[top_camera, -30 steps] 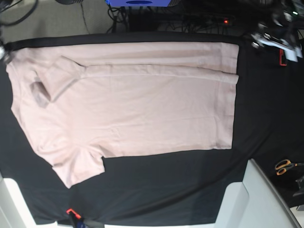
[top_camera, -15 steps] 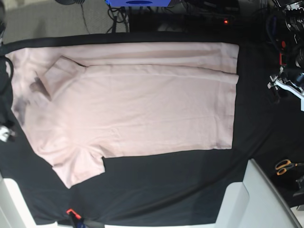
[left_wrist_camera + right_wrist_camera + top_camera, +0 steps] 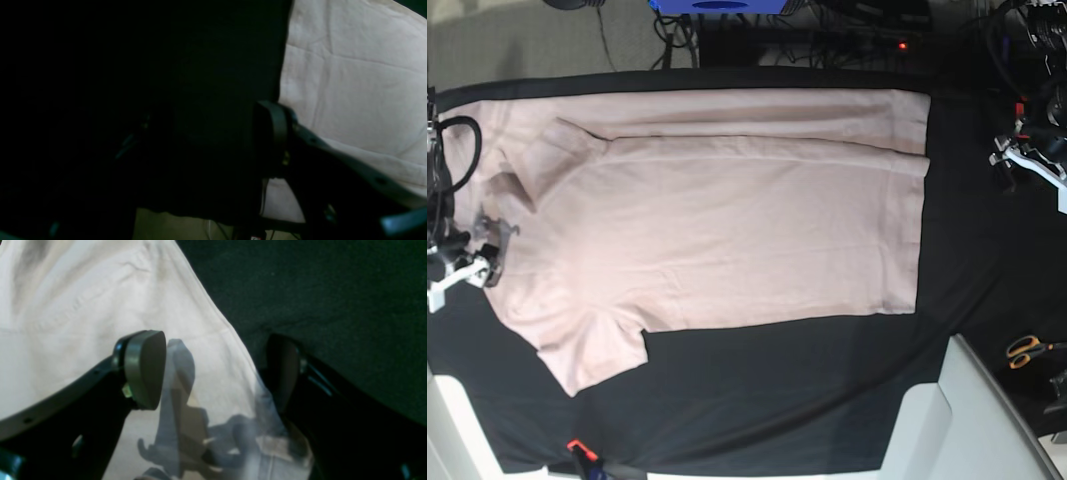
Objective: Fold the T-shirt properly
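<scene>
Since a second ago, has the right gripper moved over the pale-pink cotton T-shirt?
Yes. The right gripper has travelled down the T-shirt's collar-side edge, from the top corner toward the lower sleeve, in the base view.

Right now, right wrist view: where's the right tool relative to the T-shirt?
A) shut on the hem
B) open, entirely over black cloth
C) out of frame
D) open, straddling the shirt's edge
D: the right tool is open, one finger over the T-shirt, the other over the black cloth.

My left wrist view is murky and underexposed, my right wrist view brighter with my right gripper (image 3: 217, 370) casting a crisp shadow on the T-shirt (image 3: 83, 306), fingers softly blurred.
</scene>
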Motion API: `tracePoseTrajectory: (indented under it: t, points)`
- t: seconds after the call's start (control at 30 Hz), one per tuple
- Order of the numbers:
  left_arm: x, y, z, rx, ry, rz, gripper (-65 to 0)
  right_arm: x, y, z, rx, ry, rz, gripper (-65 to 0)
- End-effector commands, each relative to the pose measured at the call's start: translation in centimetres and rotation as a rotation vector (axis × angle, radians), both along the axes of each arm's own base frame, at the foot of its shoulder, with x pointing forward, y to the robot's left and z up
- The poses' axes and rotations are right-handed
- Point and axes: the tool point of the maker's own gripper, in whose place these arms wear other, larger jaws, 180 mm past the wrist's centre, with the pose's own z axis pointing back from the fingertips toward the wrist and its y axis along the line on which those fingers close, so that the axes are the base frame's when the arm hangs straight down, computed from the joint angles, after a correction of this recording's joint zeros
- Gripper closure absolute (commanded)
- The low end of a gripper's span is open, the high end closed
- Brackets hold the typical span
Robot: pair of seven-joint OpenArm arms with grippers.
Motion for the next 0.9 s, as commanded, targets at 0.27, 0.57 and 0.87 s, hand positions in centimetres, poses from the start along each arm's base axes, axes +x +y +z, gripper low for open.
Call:
tracePoseTrajectory:
  t: [0.27,0.57,0.87]
  points:
    - [1.0,0.3,1.4,0.014,-0.049,-0.008,-36.2,0.8,-0.3,0.9,-0.062,-0.007,0.074,-6.6]
    - [0.9,0.0,1.2,0.009,-0.044,-0.015,-36.2,1.8,0.3,2.0,-0.07,-0.056,0.104,-0.2]
    - [0.9,0.0,1.1,0.009,-0.042,-0.013,-36.2,0.6,-1.0,2.6,-0.049,-0.117,0.045,-0.2]
